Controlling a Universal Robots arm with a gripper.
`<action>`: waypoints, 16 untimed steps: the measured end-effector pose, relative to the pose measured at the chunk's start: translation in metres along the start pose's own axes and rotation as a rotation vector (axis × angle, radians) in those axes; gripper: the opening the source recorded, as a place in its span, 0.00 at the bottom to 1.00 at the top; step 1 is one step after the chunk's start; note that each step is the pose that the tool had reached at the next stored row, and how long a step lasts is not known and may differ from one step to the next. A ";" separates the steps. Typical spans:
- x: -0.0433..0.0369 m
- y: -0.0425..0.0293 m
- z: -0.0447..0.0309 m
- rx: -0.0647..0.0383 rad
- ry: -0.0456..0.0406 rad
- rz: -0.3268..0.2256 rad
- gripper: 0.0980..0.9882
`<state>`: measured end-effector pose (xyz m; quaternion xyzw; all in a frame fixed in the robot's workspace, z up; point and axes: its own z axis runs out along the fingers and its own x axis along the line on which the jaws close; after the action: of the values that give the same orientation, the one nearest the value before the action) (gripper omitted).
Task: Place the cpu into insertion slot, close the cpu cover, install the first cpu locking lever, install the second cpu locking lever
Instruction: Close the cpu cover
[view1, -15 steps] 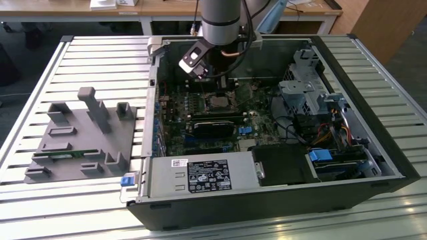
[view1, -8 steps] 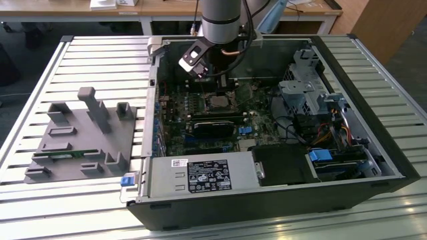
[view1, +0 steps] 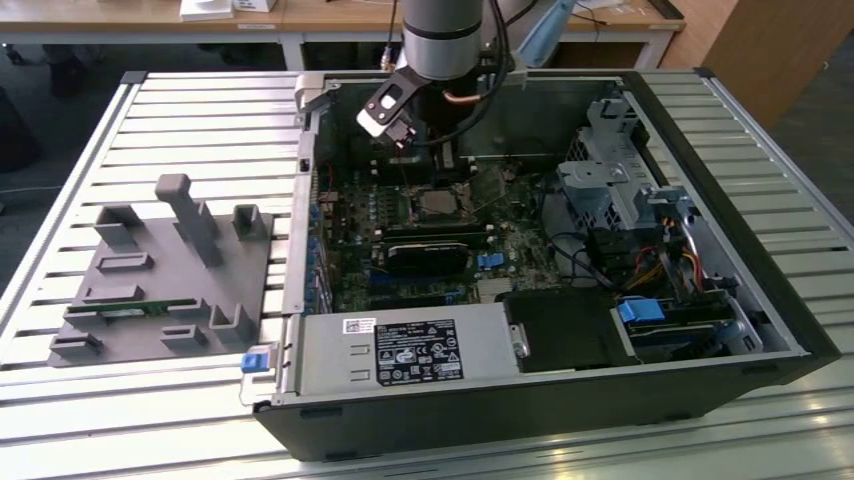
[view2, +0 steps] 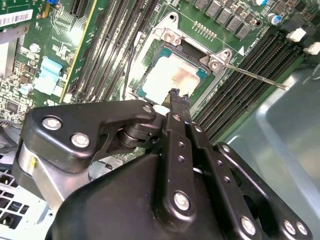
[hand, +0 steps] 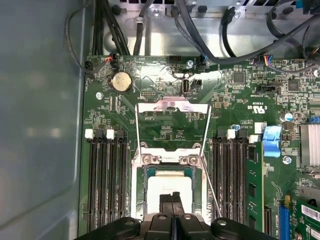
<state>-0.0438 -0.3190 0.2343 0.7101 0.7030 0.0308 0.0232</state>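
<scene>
At the exterior view's left lies a grey fixture, then the open computer case, where the cpu sits in its socket beside the open cpu cover, under the gripper, fingers closed and empty.

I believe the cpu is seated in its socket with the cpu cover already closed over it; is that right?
Not quite: the cpu is seated, but the cpu cover stands open, off it, as the first wrist view shows.
</scene>
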 end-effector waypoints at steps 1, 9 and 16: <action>0.0000 0.0001 -0.0011 0.000 0.0000 0.000 0.01; -0.0051 0.0003 -0.0032 0.000 0.0002 0.000 0.01; -0.0121 0.0020 -0.0032 0.003 0.0020 0.000 0.01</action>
<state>-0.0422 -0.3311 0.2375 0.7103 0.7029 0.0305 0.0215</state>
